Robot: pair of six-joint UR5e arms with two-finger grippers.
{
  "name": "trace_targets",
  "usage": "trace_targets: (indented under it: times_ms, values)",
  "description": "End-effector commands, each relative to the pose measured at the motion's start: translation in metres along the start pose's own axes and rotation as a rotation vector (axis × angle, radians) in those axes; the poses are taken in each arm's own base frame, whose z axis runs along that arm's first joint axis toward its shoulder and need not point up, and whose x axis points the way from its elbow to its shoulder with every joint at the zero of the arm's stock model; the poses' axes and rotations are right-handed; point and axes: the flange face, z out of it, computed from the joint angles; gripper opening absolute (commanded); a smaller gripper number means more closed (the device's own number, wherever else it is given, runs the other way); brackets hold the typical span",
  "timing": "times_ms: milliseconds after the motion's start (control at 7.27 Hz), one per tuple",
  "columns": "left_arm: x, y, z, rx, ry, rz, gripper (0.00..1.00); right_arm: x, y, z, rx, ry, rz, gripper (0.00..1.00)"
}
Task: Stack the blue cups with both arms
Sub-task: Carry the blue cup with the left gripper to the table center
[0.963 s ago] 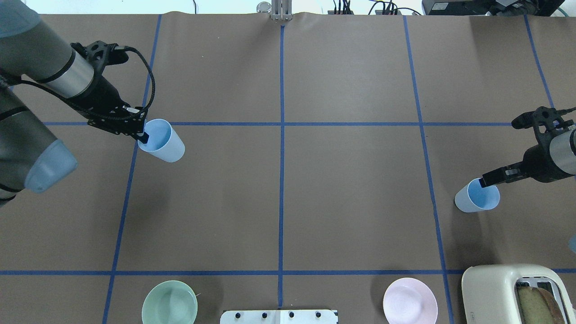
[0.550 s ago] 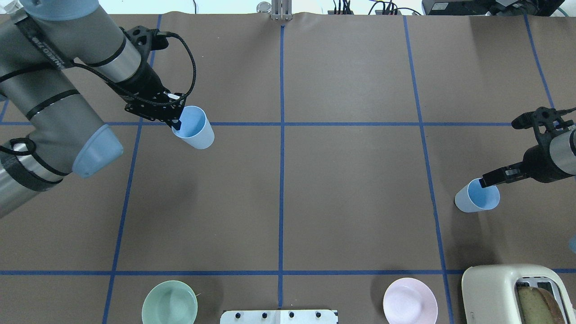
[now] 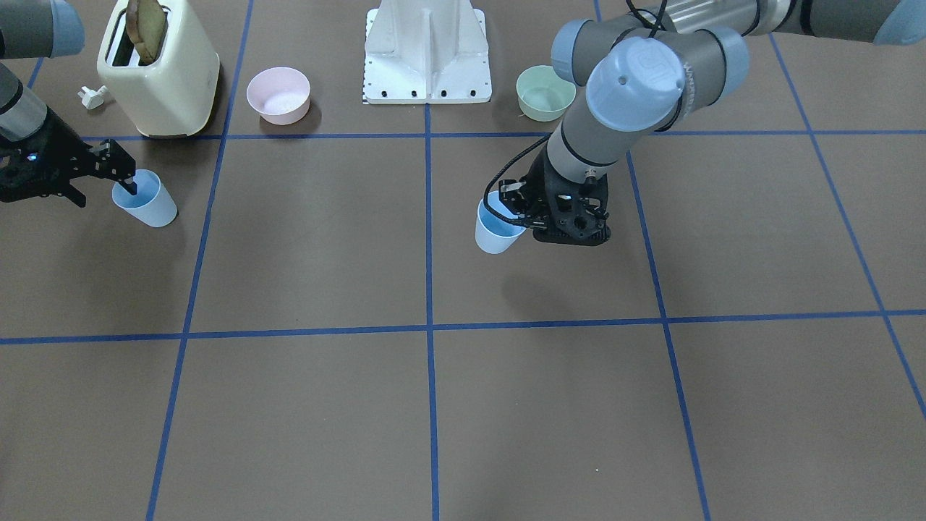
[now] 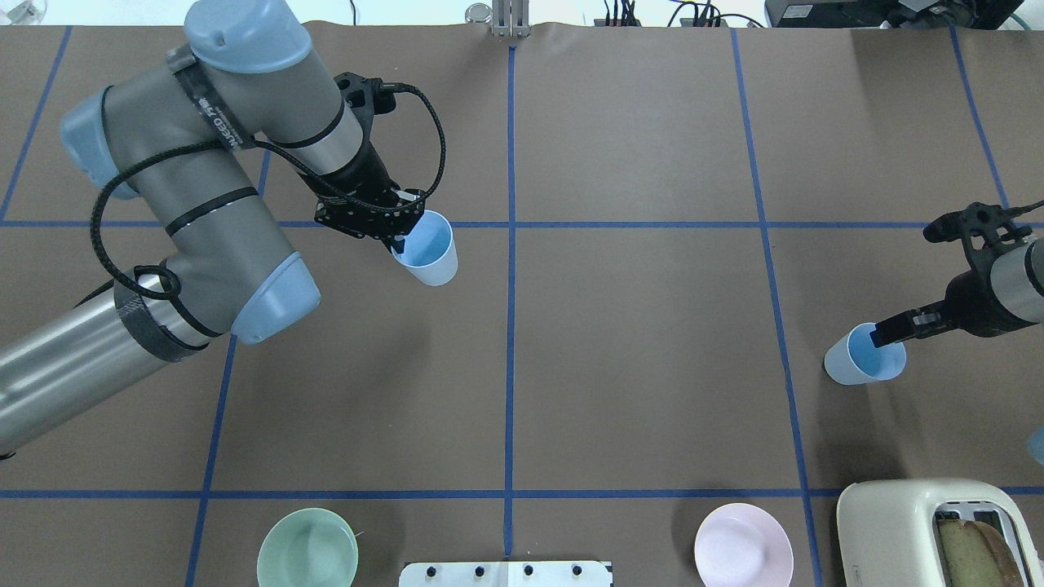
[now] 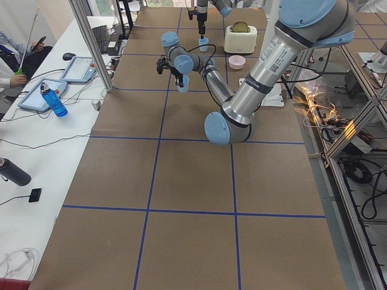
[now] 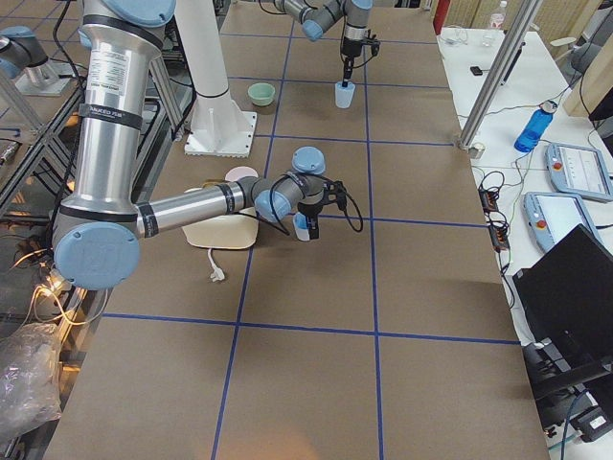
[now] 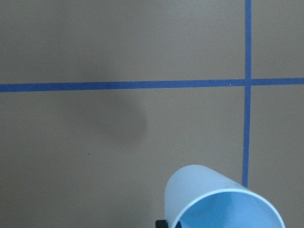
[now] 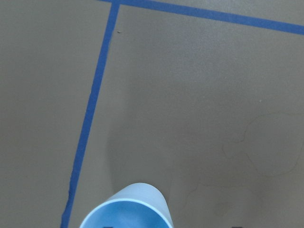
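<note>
Taking the white base stand (image 3: 427,54) as landmark in the front-facing view: the pink bowl (image 3: 278,95) and toaster (image 3: 158,72) are set to its left, the green bowl (image 3: 544,92) to its right.

2 upright pale-blue cups (image 4: 428,253) (image 4: 863,364), well apart

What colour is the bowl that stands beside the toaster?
The bowl beside the toaster is pale pink, inside and out. The front-facing view shows it best.

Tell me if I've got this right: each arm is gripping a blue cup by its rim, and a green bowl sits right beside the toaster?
Not quite. The bowl beside the toaster is the pink bowl; the green bowl sits past the white stand, as the front-facing view shows. Only the left gripper pinches a cup rim; the right gripper is still open at its cup.
</note>
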Motion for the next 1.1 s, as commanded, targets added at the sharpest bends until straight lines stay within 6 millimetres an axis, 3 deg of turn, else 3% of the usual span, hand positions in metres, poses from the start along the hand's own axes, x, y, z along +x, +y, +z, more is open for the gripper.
trace_targets:
  times_ms: [0,275,412,550,825,962]
  values:
    - [0.048,0.003,0.027,0.032,-0.016,-0.028,0.0,-0.005,0.006,0.018,-0.02,0.026,-0.023,0.86]
    - [0.057,-0.009,0.051,0.036,0.007,-0.043,0.0,-0.007,0.009,0.024,-0.03,0.031,-0.029,0.76]
    - [0.058,-0.017,0.06,0.047,0.003,-0.043,0.0,-0.008,0.009,0.024,-0.031,0.03,-0.033,0.64]
    - [0.062,-0.013,0.077,0.056,0.003,-0.025,0.0,-0.009,0.009,0.025,-0.032,0.029,-0.035,0.41]
    - [0.064,-0.011,0.083,0.063,0.005,-0.025,0.0,-0.011,0.008,0.022,-0.027,0.025,-0.038,0.0]
    - [0.064,-0.011,0.083,0.063,0.005,-0.025,0.0,-0.012,0.008,0.021,-0.025,0.024,-0.039,0.0]
